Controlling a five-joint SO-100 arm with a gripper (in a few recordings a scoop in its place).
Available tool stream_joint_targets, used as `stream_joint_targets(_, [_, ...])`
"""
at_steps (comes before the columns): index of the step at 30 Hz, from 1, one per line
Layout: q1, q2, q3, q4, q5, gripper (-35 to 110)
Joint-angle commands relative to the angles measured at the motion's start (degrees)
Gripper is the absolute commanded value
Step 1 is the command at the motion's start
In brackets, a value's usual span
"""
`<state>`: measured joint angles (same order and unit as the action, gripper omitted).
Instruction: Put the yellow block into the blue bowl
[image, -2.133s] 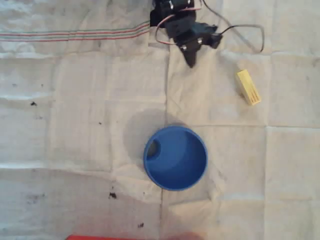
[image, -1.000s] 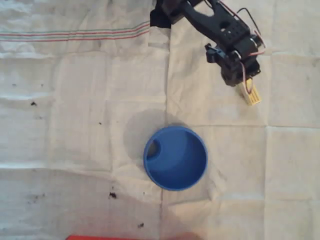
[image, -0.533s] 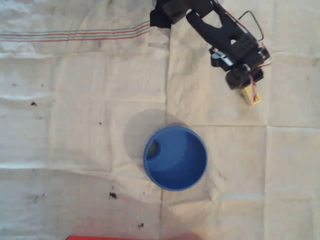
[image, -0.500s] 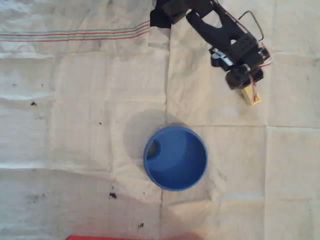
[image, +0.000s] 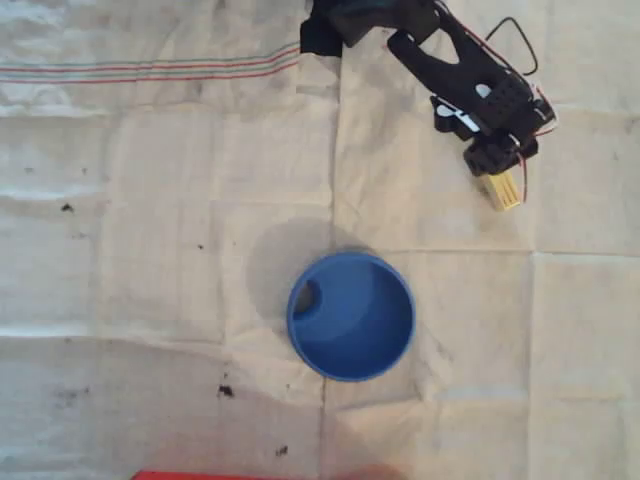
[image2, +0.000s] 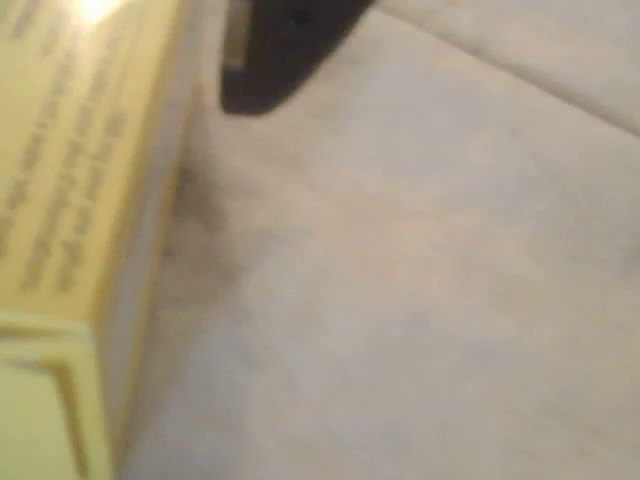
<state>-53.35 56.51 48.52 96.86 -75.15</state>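
Gripper (image: 497, 170) over yellow block (image: 503, 190); print on block, wrist view.

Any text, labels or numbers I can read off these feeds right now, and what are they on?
Yellow block: rows of small print on its face in the wrist view, too blurred to read.
Blue bowl: no markings visible.
Cloth: red and green woven stripes, no text.
Nothing legible anywhere.

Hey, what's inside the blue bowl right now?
In the overhead view the blue bowl holds nothing except shadow along its inner left wall. The yellow block lies on the cloth up right, its upper end covered by the gripper.
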Motion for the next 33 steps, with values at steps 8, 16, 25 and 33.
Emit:
stream_joint_targets(8, [1.0,-1.1,-3.4,-1.9,0.5,28])
stream_joint_targets(16, [1.0,-2.1,-3.5,-1.9,0.5,28])
stream_joint_targets(25, [1.0,-4.5,-3.5,-2.0,0.5,28])
stream_joint_targets(33, [0.9,-4.6,-3.5,-2.0,0.5,17])
